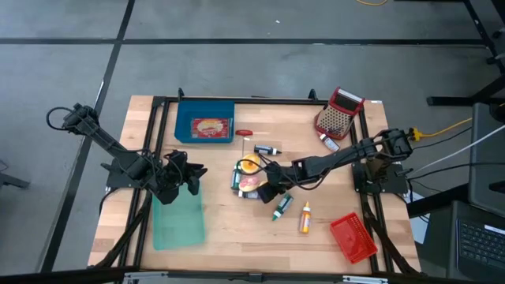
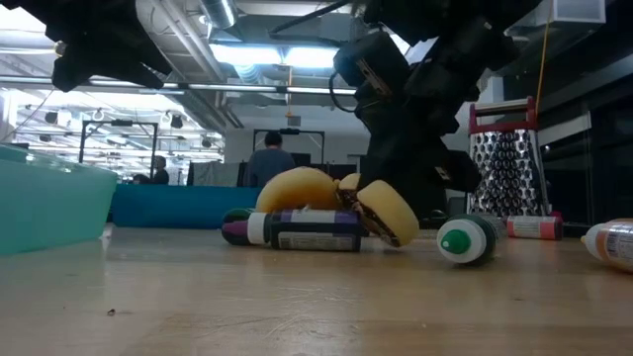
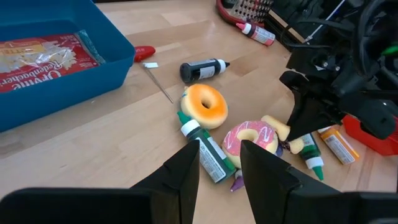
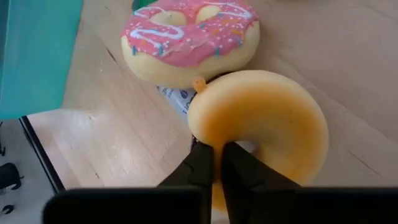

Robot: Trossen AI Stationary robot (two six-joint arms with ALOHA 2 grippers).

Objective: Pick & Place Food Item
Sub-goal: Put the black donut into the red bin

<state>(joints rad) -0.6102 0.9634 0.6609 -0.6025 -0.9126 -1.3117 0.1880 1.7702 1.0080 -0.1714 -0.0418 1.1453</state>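
Note:
Three toy donuts lie mid-table among small bottles: an orange one (image 3: 205, 106), a pink-iced one (image 3: 252, 137) (image 4: 189, 37) and a pale yellow one (image 4: 261, 124) (image 2: 388, 213). My right gripper (image 1: 267, 192) (image 4: 216, 163) reaches in from the table's right and is shut on the yellow donut. The pink donut rests tilted on a bottle just beyond it. My left gripper (image 1: 192, 175) (image 3: 219, 163) hangs open above the teal bin (image 1: 177, 217) at the left, with nothing between its fingers. My right gripper pinches the yellow donut's ring (image 4: 214, 146) on the side nearest the wrist, between its two fingers. One finger (image 4: 235, 165) seems to stand at the hole, the other outside. The fingers slant down from the table's right. The donut stands tilted on edge, its lower rim (image 2: 398, 240) at the tabletop.
A blue bin (image 1: 205, 121) holding a snack packet stands at the far left. A black bottle (image 1: 267, 150), a green-capped bottle (image 1: 282, 207) and an orange bottle (image 1: 304, 217) lie around the donuts. A grater (image 1: 339, 114) lies far right, a red basket (image 1: 353, 237) near right.

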